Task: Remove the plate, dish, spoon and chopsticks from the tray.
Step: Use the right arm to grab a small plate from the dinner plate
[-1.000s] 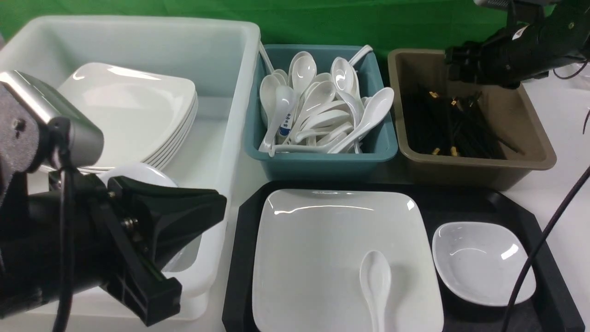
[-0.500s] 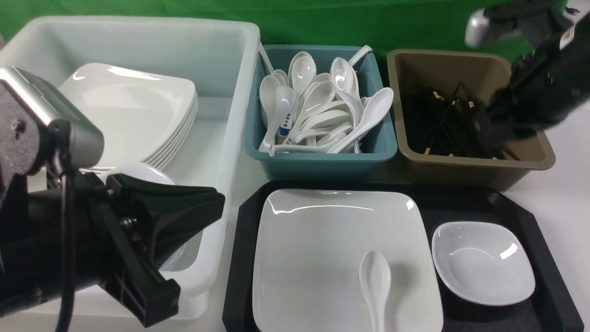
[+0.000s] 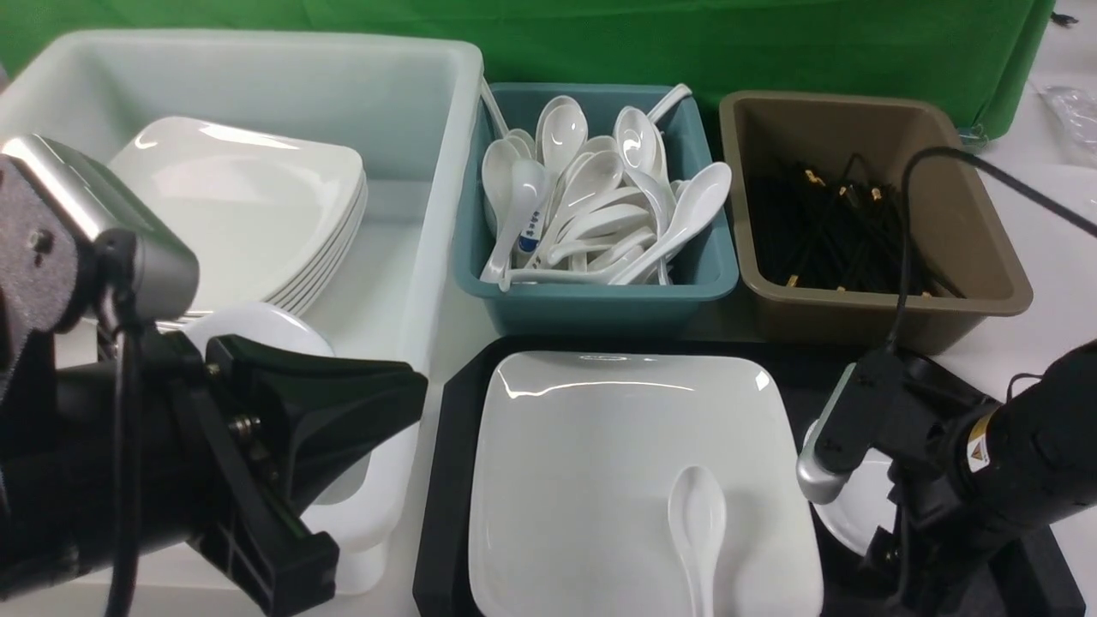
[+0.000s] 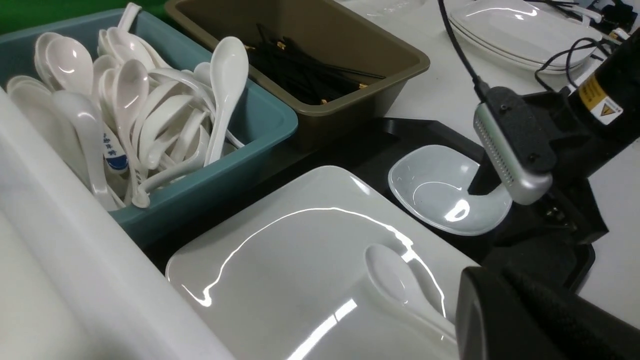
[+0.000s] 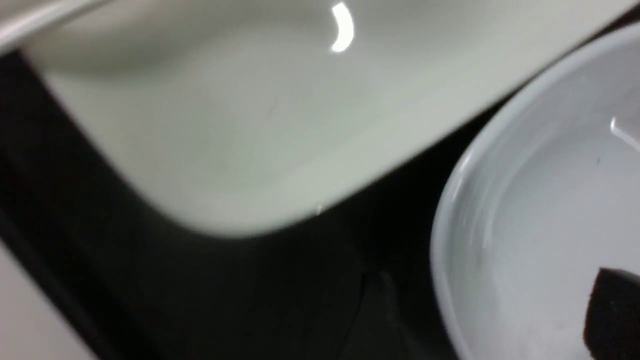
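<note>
The black tray [image 3: 446, 480] holds the large white square plate [image 3: 617, 463], and the plain white spoon [image 3: 698, 523] lies on the plate. The small dish [image 4: 440, 190] sits beside the plate. In the front view my right arm [image 3: 1003, 463] covers most of it. My right gripper [image 5: 495, 320] is open astride the dish's rim, one fingertip [image 5: 615, 315] over its well. Black chopsticks [image 3: 840, 231] with gold bands lie in the brown bin. My left gripper [image 3: 411, 381] is shut and empty, left of the tray.
A white tub [image 3: 428, 111] on the left holds stacked plates [image 3: 240, 197] and a small dish. A teal bin [image 3: 600, 296] full of white spoons and a brown bin [image 3: 977, 257] stand behind the tray. The right arm's cable [image 3: 900, 257] arcs over the brown bin.
My right arm has swung from above the brown bin down to the dish on the tray. The left arm has hardly moved.
</note>
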Controlling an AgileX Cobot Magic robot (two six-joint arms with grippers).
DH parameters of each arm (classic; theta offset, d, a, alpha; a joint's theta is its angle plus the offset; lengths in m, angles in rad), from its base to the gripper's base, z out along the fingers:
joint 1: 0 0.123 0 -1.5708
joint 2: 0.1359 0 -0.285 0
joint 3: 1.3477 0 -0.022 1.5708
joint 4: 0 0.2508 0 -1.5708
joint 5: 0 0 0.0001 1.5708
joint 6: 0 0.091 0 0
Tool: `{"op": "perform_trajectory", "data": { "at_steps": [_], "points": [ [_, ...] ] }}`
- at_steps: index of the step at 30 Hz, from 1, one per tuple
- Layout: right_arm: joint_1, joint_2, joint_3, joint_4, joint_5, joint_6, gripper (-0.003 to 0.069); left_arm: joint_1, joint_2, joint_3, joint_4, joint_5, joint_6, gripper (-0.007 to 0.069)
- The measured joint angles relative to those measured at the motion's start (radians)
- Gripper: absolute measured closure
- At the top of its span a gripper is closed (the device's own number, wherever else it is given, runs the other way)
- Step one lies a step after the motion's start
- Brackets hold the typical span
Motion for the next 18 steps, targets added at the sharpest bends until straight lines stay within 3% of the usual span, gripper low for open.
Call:
{"op": "perform_trajectory", "data": {
  "at_steps": [10,14,18],
  "points": [
    [0.000,0.151,-0.002,-0.093,-0.084,0.037,0.0194,0.000,0.000,0.000,0.001,0.003,-0.003,0.0607],
    [0.005,0.156,-0.005,-0.095,-0.083,0.047,0.0277,0.000,0.000,0.000,0.001,0.003,-0.001,0.0607],
    [0.005,0.156,-0.007,-0.120,-0.092,0.050,0.0412,0.000,-0.004,0.000,0.001,0.010,-0.001,0.0607]
  ]
}}
